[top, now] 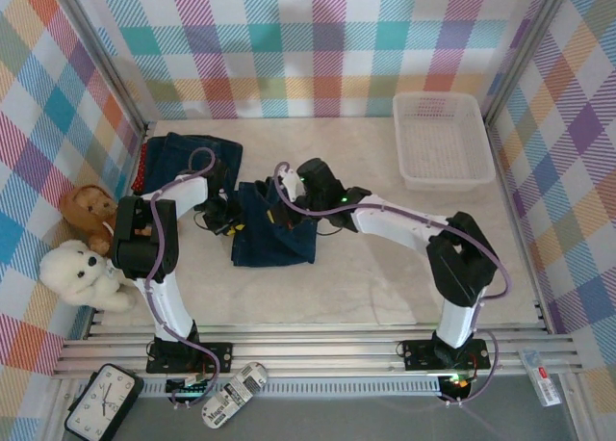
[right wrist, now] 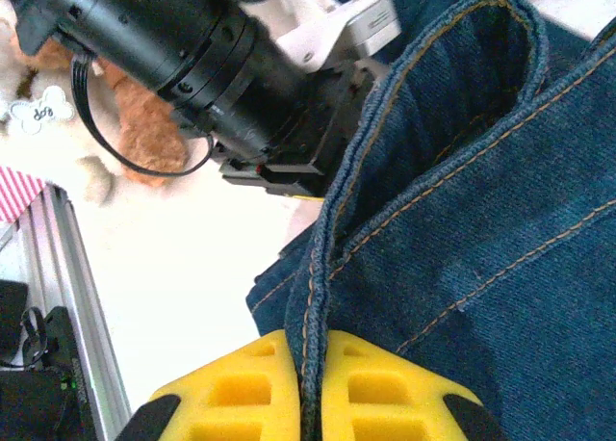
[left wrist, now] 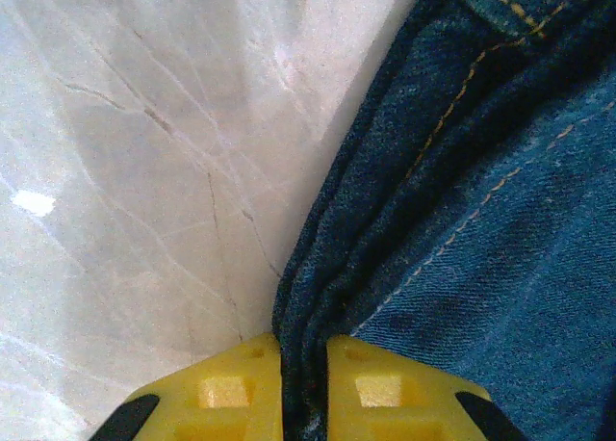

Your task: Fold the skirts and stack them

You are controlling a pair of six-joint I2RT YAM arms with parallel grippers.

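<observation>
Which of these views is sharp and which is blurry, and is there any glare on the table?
Top external: even, soft light, sharp throughout, only faint shadows. Left wrist: the denim skirt weave is crisp, with one small glare spot on the table. Right wrist: the skirt's stitching is crisp, the table is washed out to white, and the brown teddy bear behind is out of focus.

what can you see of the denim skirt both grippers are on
The denim skirt is dark blue cloth with tan stitching along its seams and a thick hemmed edge. It lies bunched and partly folded on the pale table, left of centre. The left gripper pinches a fold at its left edge, low against the table. The right gripper is shut on a stitched hem, which stands up between its yellow fingers.
</observation>
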